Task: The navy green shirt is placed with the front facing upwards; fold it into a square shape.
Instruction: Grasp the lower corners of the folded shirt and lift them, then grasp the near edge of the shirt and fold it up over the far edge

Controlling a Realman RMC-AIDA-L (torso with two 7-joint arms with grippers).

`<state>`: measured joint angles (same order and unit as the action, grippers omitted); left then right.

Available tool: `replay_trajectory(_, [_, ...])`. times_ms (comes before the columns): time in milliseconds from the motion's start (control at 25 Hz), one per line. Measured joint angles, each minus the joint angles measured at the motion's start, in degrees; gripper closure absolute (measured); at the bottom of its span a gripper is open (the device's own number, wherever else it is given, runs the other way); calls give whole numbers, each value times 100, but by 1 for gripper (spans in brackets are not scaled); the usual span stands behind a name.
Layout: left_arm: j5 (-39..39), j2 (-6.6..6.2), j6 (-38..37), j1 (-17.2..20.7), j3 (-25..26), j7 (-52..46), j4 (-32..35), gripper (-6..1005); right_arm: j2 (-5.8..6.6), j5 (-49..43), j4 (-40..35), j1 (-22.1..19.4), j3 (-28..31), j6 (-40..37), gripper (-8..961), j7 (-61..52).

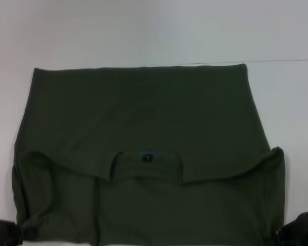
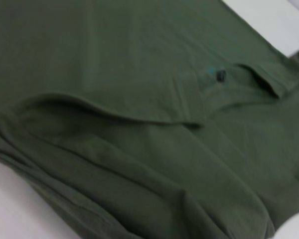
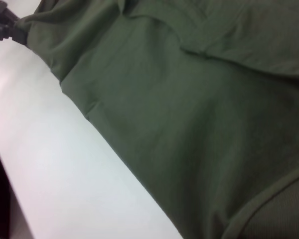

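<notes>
A dark green shirt [image 1: 143, 128] lies spread flat on a plain white desk [image 1: 287, 102], filling most of the head view. Its upper part looks folded over the body, so the ribbed collar [image 1: 146, 166] with its small black neck tag [image 1: 147, 158] sits in the middle of the shirt, nearer the robot than its far straight edge. No chest lettering shows. The left gripper [image 1: 2, 230] appears only as a dark shape at the shirt's near left corner, and the right gripper [image 1: 300, 228] likewise at the near right corner; the left is nearly closed, I cannot tell whether the right is open or closed, and both most likely hold cloth. The fold seems partly done: a broad rectangle, not yet a square. To do the next fold well, I judge both grippers should hold the near corners evenly, lift together, and lay the edge straight so the loose rumpled layers beside the collar do not bunch. The desk is smooth, pale and matte around the shirt; behind the shirt's far edge only a plain light surface shows
</notes>
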<state>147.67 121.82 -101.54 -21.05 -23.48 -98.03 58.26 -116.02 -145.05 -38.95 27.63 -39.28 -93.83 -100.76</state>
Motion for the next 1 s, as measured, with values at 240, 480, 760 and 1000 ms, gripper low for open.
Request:
replay_trajectory(240, [243, -2, -347, 26, 24, -2, 140, 941, 12, -259, 49, 13, -52, -364, 907, 171])
replay_trajectory(480, [446, -103, -670, -35, 162, -37, 345, 942, 65, -319, 46, -4, -75, -501, 916, 179])
replay_trajectory(760, [705, -240, -1019, -188, 325, -43, 378, 942, 124, -319, 42, -29, -136, -538, 916, 145])
replay_trajectory(1000, [829, -286, -1130, -280, 426, -55, 377, 941, 166, -323, 42, -55, -93, -554, 916, 170])
